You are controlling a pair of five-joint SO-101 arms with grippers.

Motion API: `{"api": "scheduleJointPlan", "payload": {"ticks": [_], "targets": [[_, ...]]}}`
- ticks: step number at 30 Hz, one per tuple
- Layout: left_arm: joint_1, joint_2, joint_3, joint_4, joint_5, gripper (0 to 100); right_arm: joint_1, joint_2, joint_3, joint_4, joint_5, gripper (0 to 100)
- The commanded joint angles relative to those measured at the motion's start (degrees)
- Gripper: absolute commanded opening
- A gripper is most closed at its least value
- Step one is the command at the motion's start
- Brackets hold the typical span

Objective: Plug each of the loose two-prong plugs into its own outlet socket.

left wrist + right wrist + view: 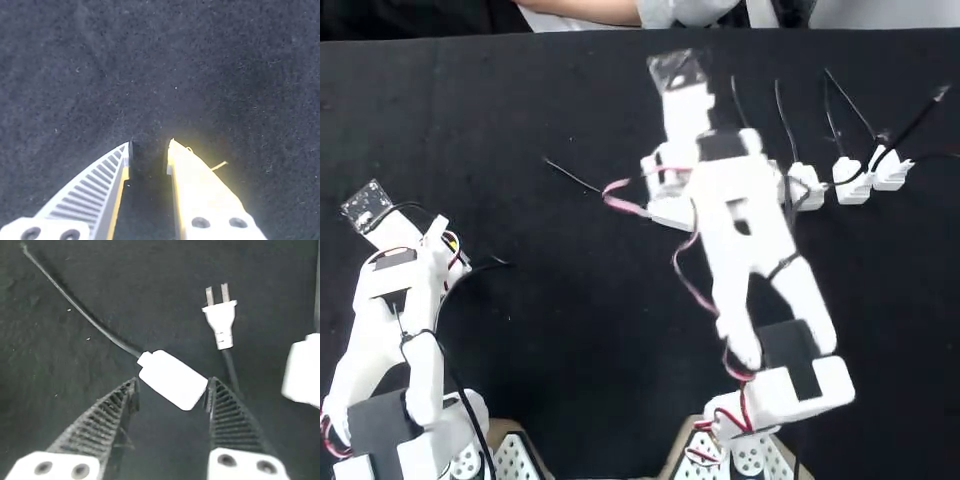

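Observation:
A white outlet socket [172, 379] on a thin black cord [75, 305] lies on the black cloth, framed between the fingers of my open right gripper [170, 387], which do not visibly touch it. Just beyond it lies a loose white two-prong plug [220, 320], prongs pointing away. From above, that socket [665, 212] peeks out beside the right arm, whose gripper [677, 80] points to the table's far side. My left gripper [149, 145] hangs over bare cloth with a narrow gap and nothing in it; from above it [367, 207] is at the left.
Three white plug-and-socket pieces [852, 182] with black cords line up at the right rear; one white block [300, 370] sits close to the right gripper. A pink wire [620, 200] loops off the right arm. Black cloth [520, 110] covers the table.

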Motion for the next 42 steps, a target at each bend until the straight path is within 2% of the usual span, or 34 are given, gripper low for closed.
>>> {"api": "scheduleJointPlan", "payload": {"ticks": [1,4,7,42], "targets": [[-0.2,-0.4,-1.4,-0.7,0.0,13,-1.8,-4.3,9.5,-10.7,-1.8,20.6],[-0.3,-0.4,-1.3,-0.7,0.0,13,-1.6,-4.6,15.1,-18.4,-1.7,20.5],[-0.2,-0.4,-1.3,-0.7,0.0,13,-1.7,-4.5,16.4,-21.5,-1.4,20.5],[-0.2,-0.3,-1.2,-0.7,0.0,13,-1.6,-4.8,16.7,-21.5,-1.2,20.8]]}}
